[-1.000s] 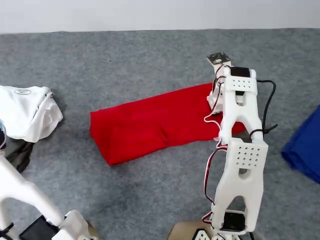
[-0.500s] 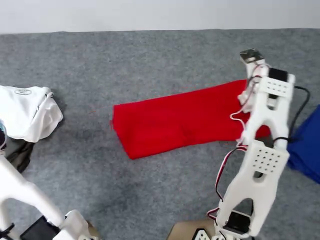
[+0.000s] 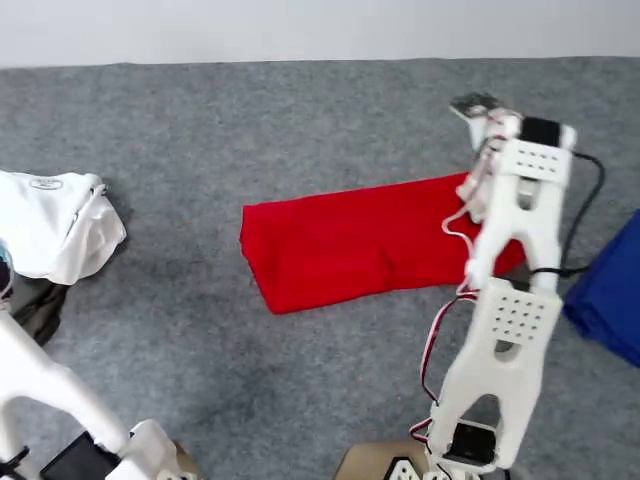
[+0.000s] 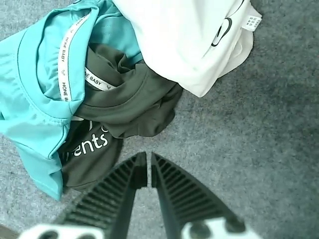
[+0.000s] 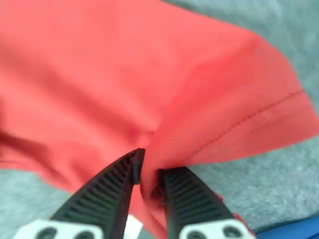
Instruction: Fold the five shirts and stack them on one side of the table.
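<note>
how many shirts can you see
5: red cloth shirt mid-table, in the right gripper; blue cloth shirt at the right edge; white shirt, teal shirt, dark grey shirt heaped at the left.

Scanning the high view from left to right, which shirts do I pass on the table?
white shirt → red shirt → blue shirt

Grey felt-like covering spreads right across the counter [image 3: 300, 130], and up at twelve o'clock a plain pale wall [image 3: 300, 30] runs along its far edge, evenly lit.
</note>
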Tool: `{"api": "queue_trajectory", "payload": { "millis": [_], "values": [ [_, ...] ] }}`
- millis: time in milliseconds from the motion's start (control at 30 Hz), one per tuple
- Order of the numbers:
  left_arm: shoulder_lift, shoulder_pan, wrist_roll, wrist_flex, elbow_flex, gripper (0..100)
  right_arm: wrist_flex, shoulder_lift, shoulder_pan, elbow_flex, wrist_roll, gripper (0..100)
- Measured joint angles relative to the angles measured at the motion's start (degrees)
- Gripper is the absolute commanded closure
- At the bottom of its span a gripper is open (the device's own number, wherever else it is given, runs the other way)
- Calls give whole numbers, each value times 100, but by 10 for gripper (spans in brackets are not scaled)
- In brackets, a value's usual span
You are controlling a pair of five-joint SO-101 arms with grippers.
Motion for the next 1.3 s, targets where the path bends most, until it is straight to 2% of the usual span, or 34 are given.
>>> {"api": "queue_trajectory", "payload": {
  "millis": [267,567,767,1067,1133,1233,1300],
  "values": [
    [0,0,0,0,0,967,97,-404,-905,-290,-360,990],
    [0,0,0,0,0,967,97,-1099,-2277,246,-791,990],
    [0,0,0,0,18,967,97,-1081,-3121,246,-818,990],
    [0,0,0,9,273,967,26,-299,-3745,246,-818,983],
    [0,0,0,9,299,967,26,-211,-3903,246,-818,931],
    [0,0,0,9,299,967,26,-167,-4158,246,-818,800],
    [0,0,0,9,316,967,18,-167,-4343,246,-818,760]
  ]
}}
